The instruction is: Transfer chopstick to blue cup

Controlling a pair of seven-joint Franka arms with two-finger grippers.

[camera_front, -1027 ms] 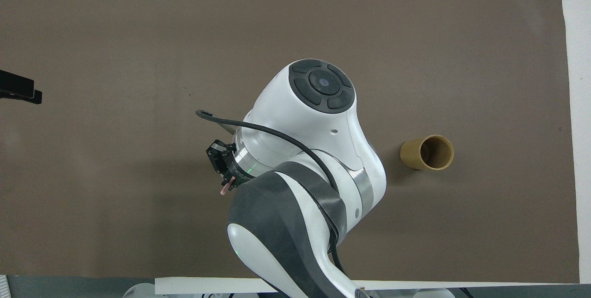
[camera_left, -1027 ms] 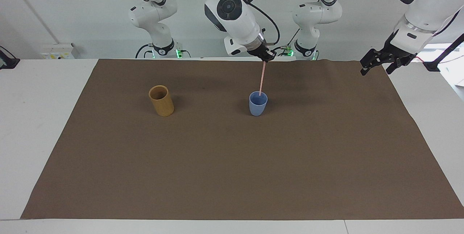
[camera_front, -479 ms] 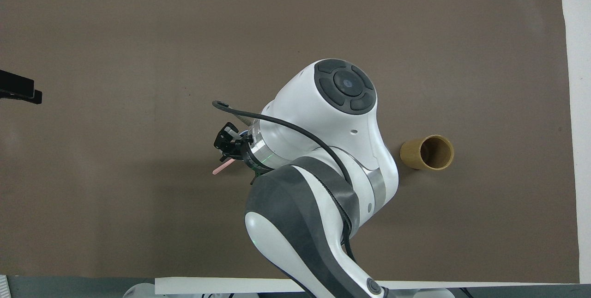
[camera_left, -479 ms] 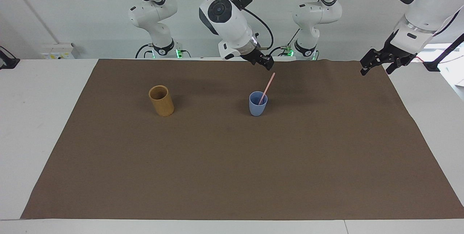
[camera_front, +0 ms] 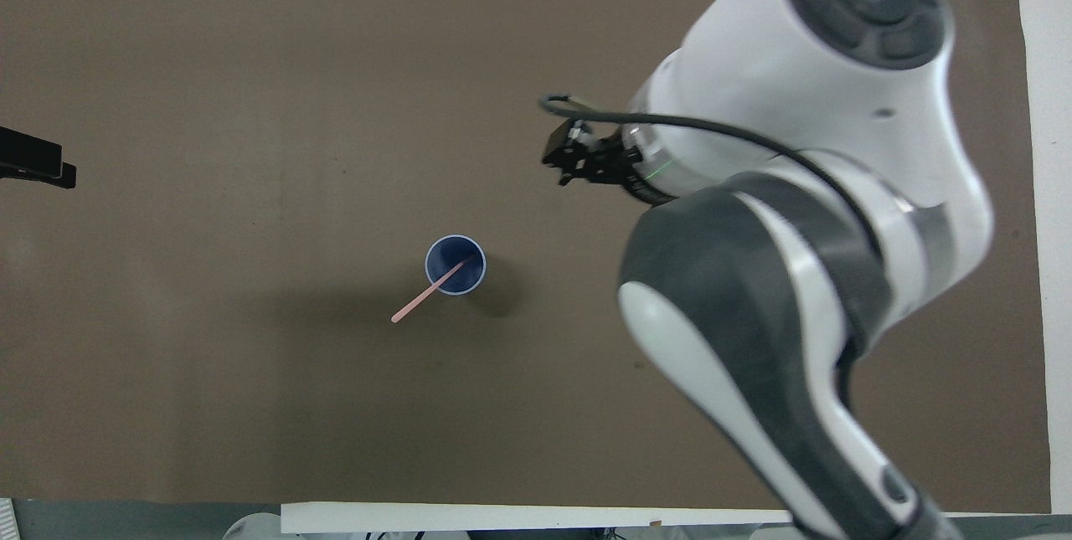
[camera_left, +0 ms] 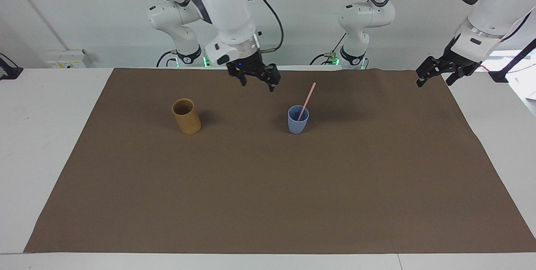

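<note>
The pale pink chopstick (camera_left: 307,98) stands slanted in the light-blue cup (camera_left: 298,124), its lower end inside and its upper end leaning over the rim toward the left arm's end of the table. In the overhead view the chopstick (camera_front: 423,301) sticks out of the cup (camera_front: 466,259) the same way. My right gripper (camera_left: 256,81) is open and empty, up in the air over the mat between the two cups; it also shows in the overhead view (camera_front: 559,162). My left gripper (camera_left: 435,75) waits open over the mat's corner at its own end of the table.
A tan cylindrical cup (camera_left: 186,116) stands upright on the brown mat (camera_left: 268,199) toward the right arm's end; the right arm hides it in the overhead view. The left gripper's tip (camera_front: 33,167) shows at the edge of that view.
My right gripper let go of the chopstick, which tipped against the blue cup's rim. The gripper then rose and swung away toward the tan cup. The left arm has not moved.
</note>
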